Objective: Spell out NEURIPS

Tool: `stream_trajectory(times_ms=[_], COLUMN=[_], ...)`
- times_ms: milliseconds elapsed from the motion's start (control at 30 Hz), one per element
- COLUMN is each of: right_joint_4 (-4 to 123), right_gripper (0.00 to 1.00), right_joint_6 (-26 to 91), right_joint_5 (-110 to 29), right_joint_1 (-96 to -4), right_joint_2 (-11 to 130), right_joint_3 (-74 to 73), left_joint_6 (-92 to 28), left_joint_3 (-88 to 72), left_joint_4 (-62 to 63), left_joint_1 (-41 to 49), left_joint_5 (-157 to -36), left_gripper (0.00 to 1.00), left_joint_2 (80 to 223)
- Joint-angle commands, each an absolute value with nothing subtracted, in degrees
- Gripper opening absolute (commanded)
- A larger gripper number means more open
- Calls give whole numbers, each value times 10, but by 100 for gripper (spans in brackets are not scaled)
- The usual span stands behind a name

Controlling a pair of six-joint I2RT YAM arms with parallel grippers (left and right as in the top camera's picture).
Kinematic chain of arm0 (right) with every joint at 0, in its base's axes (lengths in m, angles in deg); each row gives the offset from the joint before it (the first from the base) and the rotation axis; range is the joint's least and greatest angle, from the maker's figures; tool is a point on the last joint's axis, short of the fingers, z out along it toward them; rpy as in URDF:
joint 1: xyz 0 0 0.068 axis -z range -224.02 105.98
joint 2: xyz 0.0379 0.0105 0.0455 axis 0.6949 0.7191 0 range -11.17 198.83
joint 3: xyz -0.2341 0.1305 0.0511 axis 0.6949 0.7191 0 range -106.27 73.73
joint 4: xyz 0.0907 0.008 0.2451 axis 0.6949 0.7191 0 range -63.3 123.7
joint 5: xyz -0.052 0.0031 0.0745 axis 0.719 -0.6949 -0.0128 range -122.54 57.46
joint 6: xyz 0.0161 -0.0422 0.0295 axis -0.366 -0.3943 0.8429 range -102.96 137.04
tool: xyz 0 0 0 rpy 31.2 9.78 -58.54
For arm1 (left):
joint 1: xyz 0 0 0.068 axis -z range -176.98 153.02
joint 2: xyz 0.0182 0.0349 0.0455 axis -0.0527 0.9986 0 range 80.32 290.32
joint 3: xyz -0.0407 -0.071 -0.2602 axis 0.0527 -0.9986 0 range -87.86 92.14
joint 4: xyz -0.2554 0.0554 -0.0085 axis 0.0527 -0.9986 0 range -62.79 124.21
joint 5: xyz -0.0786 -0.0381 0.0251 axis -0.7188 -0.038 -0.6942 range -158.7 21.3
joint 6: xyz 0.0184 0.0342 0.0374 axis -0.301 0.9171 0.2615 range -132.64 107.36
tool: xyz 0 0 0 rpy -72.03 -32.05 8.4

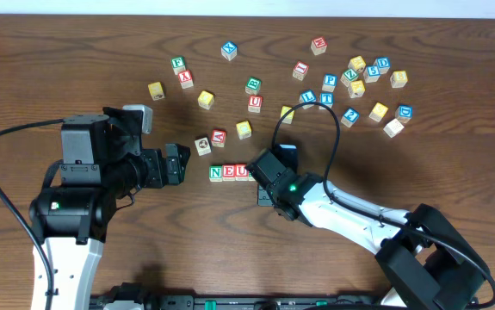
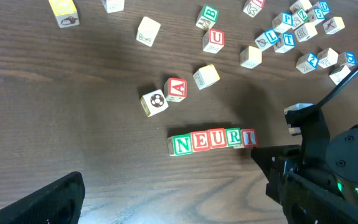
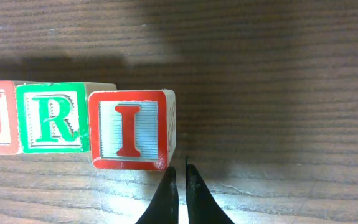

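- Resting my right hand [image 3: 180, 171] low over the worktop [image 2: 73, 124], I kept its fingers pressed together on nothing, the tips just beside the red I [image 3: 129, 129].
- The I lay last in line after N [image 2: 182, 144], E [image 2: 200, 141], U [image 2: 216, 139] and R [image 2: 233, 137].
- My left hand [image 1: 176, 164] stood wide and empty, near the N.

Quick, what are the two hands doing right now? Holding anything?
Left hand: open, holding nothing.
Right hand: closed, empty, tips next to the I cube.

bare table [image 3: 278, 74] beside red I [image 3: 129, 129], cubes [image 2: 207, 76] beyond
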State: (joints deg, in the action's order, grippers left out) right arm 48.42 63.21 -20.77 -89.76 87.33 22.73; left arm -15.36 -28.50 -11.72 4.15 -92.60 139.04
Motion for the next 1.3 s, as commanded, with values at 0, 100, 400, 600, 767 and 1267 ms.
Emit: stream_trajectory(times_ms=[0, 100, 400, 600, 767, 1267], right_joint_4=[479, 470, 462, 462, 462, 455], right_gripper=[1, 1, 1, 1, 1, 1], right_joint_6=[620, 613, 611, 611, 611, 607], right_joint_5=[-189, -189, -188, -187, -187, -187], right_joint_1=[-902, -903, -903, -903, -903, -903], right_joint_2=[861, 861, 861, 861, 861, 861], right_joint_3=[229, 230, 230, 229, 230, 229], left_joint_6=[-148, -148, -148, -148, -148, -148], left_joint_3=[-277, -277, -277, -277, -277, -277], left_joint_4=[-116, -116, -116, -116, -116, -116], left_joint_1=[38, 38, 38, 38, 38, 38], left_joint_5=[-931, -931, -931, -931, -931, -931], left_gripper=[98, 98, 98, 98, 98, 98], left_joint_2=[1387, 1387, 1387, 1387, 1387, 1387])
